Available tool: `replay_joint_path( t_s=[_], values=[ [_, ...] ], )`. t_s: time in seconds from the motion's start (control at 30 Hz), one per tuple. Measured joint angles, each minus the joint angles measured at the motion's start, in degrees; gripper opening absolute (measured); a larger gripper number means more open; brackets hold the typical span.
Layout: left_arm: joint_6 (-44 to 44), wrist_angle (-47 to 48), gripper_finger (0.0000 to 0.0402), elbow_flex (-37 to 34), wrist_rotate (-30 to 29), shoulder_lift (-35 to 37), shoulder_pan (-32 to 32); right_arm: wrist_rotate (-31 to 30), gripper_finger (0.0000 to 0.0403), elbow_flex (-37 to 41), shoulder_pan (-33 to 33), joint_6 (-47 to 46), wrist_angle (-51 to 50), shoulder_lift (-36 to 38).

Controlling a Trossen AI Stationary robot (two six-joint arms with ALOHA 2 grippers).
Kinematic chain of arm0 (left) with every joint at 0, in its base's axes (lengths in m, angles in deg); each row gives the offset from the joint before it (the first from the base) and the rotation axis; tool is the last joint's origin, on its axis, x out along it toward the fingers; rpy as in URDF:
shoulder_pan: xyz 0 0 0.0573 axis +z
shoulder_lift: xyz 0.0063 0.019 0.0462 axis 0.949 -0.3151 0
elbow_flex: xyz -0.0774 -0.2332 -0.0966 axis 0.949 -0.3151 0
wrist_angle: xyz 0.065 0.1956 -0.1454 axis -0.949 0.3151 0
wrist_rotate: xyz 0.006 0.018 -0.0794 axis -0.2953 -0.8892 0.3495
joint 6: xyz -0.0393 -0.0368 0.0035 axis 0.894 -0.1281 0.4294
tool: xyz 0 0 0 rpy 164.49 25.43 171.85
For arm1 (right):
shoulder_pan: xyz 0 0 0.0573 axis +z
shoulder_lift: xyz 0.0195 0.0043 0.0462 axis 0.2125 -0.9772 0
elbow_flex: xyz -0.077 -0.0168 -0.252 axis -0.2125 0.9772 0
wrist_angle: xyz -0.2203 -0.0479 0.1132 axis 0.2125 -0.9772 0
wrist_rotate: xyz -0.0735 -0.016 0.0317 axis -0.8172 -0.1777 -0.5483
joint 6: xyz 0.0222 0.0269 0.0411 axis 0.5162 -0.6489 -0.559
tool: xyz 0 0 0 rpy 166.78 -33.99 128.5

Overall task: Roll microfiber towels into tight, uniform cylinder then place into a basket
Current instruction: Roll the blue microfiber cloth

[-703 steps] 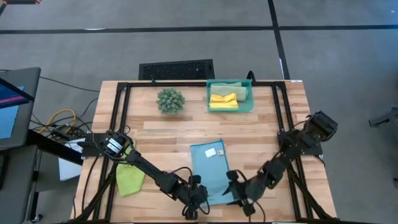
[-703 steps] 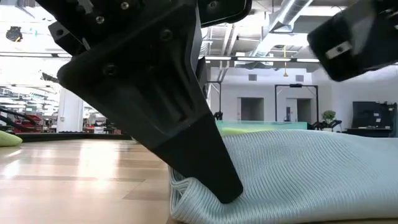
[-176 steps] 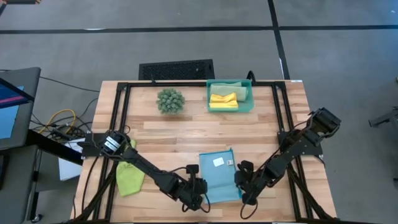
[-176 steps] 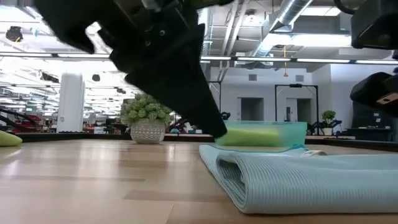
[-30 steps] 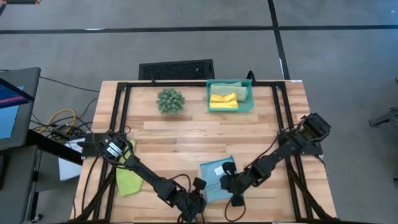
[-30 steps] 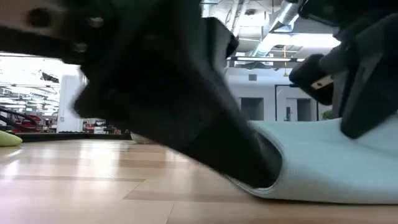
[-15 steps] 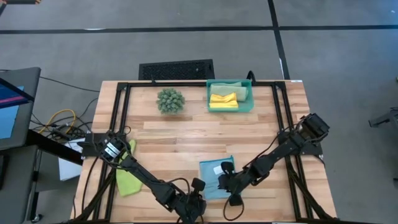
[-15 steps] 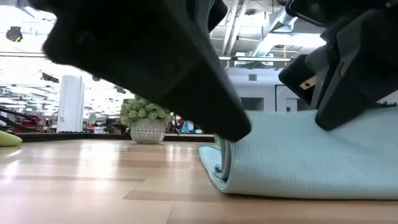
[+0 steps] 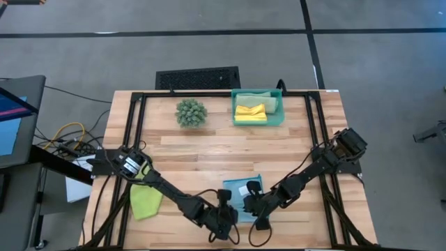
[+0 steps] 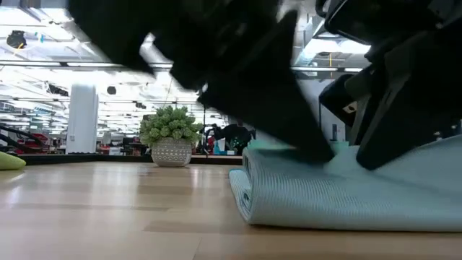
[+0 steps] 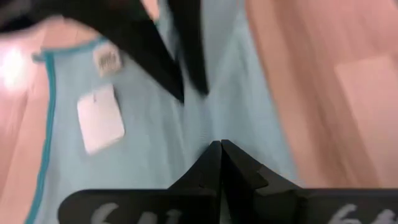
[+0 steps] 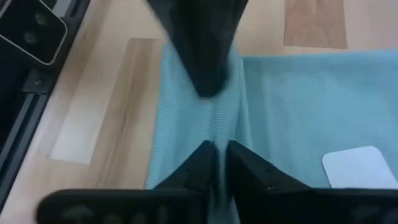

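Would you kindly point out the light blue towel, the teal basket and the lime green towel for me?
light blue towel (image 9: 242, 189): high view, on its flat part beside the white label.
teal basket (image 9: 280, 113): high view, on its right wall.
lime green towel (image 9: 144, 202): high view, on its middle.

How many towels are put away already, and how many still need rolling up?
Two look done: the yellow towel and a sage green towel lie in the basket. In hand: the light blue towel, with the left gripper and right gripper both at it. Left: the lime green towel, lying loose at the table's left edge.
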Motion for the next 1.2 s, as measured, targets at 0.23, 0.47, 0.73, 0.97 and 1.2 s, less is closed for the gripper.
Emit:
replay_joint_path(
  t_s=[0.23,0.47,0.73,0.97,1.2],
  values=[
    [2.22,0.36,0.0000,-1.13,-0.01,0.00,0.24,-1.38,0.0161,-0.04,-0.17,-1.87,-4.56,3.17],
    [2.21,0.44,0.0000,-1.13,-0.01,0.00,0.21,-8.46,0.0154,-0.02,4.22,-5.41,-12.62,9.63],
    [2.70,0.60,0.0000,-1.13,0.04,0.00,0.14,-8.21,0.0074,0.80,8.80,-9.09,-13.05,9.55],
    [2.74,1.08,0.0000,-1.13,2.19,0.00,0.03,-7.05,0.0015,5.36,6.03,-13.93,-10.47,7.62],
    [2.46,2.48,0.0000,0.29,3.18,0.02,-0.33,-6.97,0.0018,5.77,4.70,-14.53,-10.91,5.86]
  ],
)
